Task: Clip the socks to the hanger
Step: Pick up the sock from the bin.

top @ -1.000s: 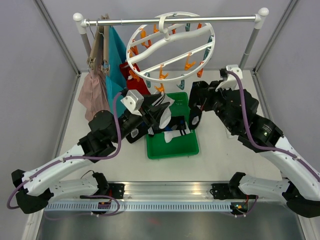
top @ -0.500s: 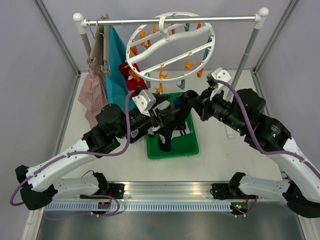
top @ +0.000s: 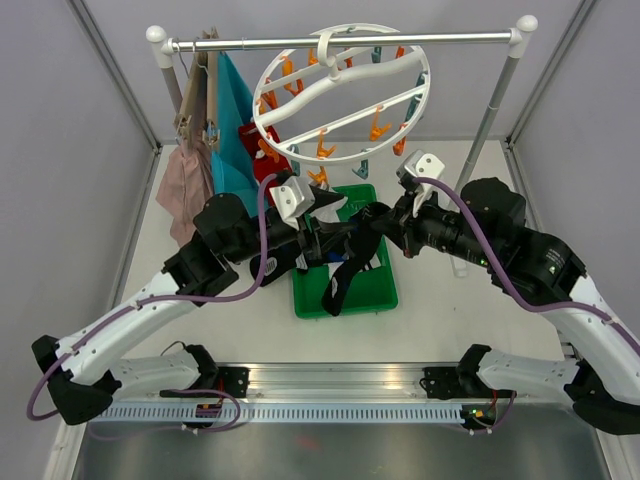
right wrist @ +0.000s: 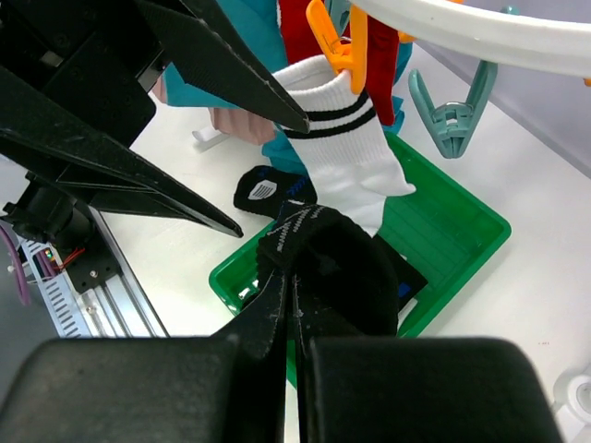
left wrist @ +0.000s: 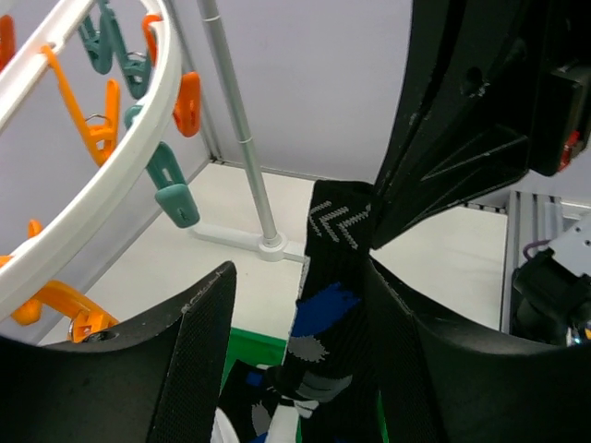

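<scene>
The white round hanger [top: 340, 90] hangs from the rail, with orange and teal clips [left wrist: 175, 189]. A white sock with black stripes hangs from an orange clip. My right gripper [top: 372, 222] [right wrist: 294, 268] is shut on the cuff of a black sock [top: 340, 280] [right wrist: 342, 268] with blue and white marks, holding it above the green tray [top: 375, 295]. My left gripper [top: 338, 222] [left wrist: 297, 277] is open, its jaws on either side of the hanging black sock [left wrist: 332, 305]. More dark socks [right wrist: 268, 191] lie in the tray.
The metal rail [top: 340, 42] stands on posts [left wrist: 240, 129] at the back. A teal cloth [top: 232, 130] and a pink garment [top: 188, 185] hang at its left end. The two arms meet closely over the tray, just below the hanger.
My right gripper has moved left. My left gripper has moved right and now straddles the hanging sock.
</scene>
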Robot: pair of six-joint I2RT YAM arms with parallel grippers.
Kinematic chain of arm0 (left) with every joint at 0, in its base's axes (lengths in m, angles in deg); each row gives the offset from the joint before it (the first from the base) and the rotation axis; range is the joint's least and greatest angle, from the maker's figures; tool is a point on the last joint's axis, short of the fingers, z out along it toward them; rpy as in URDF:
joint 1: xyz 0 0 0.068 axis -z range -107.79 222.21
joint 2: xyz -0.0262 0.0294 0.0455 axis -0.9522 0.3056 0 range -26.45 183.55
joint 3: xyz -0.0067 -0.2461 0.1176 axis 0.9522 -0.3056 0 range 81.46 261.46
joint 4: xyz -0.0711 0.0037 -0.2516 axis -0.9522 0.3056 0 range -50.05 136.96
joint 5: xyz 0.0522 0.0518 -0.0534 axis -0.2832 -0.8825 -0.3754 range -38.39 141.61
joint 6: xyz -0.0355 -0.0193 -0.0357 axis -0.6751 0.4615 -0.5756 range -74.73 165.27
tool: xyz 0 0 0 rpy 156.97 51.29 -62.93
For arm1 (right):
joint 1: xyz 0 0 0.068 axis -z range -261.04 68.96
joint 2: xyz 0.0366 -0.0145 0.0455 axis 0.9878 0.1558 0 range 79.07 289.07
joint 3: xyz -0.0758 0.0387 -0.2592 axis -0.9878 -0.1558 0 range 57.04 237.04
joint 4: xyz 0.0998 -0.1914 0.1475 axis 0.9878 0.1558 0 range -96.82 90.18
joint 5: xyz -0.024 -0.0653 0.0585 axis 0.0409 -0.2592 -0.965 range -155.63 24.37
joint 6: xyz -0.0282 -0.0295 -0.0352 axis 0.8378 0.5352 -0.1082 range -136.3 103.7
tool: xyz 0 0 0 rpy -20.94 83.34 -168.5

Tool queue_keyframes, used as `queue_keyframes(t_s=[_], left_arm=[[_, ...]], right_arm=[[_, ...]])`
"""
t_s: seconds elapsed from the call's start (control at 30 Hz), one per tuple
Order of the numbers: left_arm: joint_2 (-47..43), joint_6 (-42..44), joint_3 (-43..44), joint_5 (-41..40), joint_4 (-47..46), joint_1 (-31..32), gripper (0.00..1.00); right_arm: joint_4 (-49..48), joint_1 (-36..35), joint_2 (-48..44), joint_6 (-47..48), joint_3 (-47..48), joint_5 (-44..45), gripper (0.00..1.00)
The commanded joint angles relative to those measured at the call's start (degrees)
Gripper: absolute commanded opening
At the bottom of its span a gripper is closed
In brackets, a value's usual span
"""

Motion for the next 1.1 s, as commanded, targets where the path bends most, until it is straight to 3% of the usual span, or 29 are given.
queue_keyframes(t_s=[0.0,0.2,0.83,1.07], left_arm=[[0.5,1.6,0.0,9.4,0.3,-2.7,0.64],[2.8,-0.7,-1.0,20.7,-2.3,-6.3,0.65],[7.2,-5.2,-0.9,26.7,-8.4,-7.1,0.67],[7.9,-5.4,-1.2,26.3,-9.7,-7.1,0.58]], right_arm=[[1.2,-0.3,0.6,2.4,3.3,-1.8,0.0],[2.6,-0.4,1.3,3.0,4.7,-1.9,0.0],[2.6,-0.6,3.2,3.3,5.6,-0.5,0.0],[2.4,-0.6,3.6,3.1,5.7,-0.3,0.0]])
